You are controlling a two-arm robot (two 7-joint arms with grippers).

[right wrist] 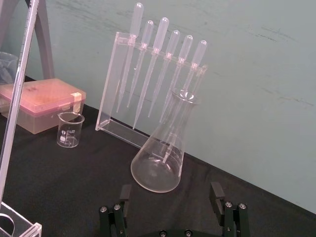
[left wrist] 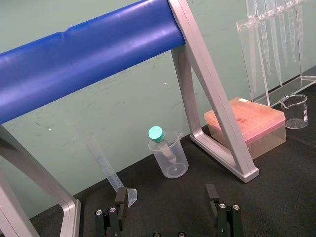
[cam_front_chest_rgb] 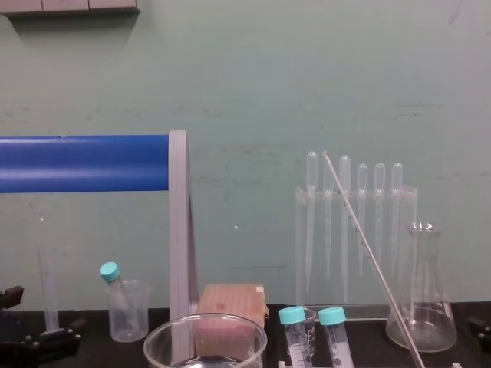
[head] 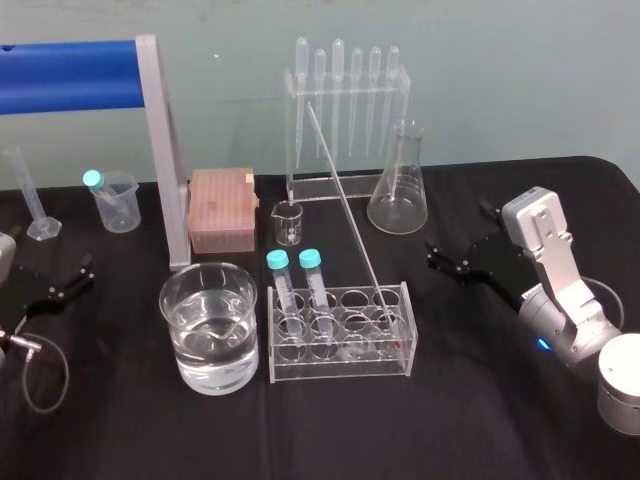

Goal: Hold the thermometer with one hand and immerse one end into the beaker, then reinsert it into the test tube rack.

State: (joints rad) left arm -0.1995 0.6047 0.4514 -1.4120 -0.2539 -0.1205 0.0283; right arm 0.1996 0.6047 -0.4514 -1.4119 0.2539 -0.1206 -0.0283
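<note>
Here, the thermometer (head: 347,205) is standing in the rack (head: 340,368), its foot sitting in a far-right cell and its shaft leaning up toward the far left, its top crossing in front of the pipettes (head: 345,90). The beaker (head: 168,310), partly filled with clear liquid, is sitting just left of the rack. Two capped tubes (head: 277,260) are occupying the rack's left cells. The left gripper (head: 85,272) is sitting low at the far left, well apart from the beaker, its fingers spread wide and holding nothing. The right gripper (head: 458,240) is hovering right of the rack, near the flask (head: 398,200), likewise gaping wide and empty.
</note>
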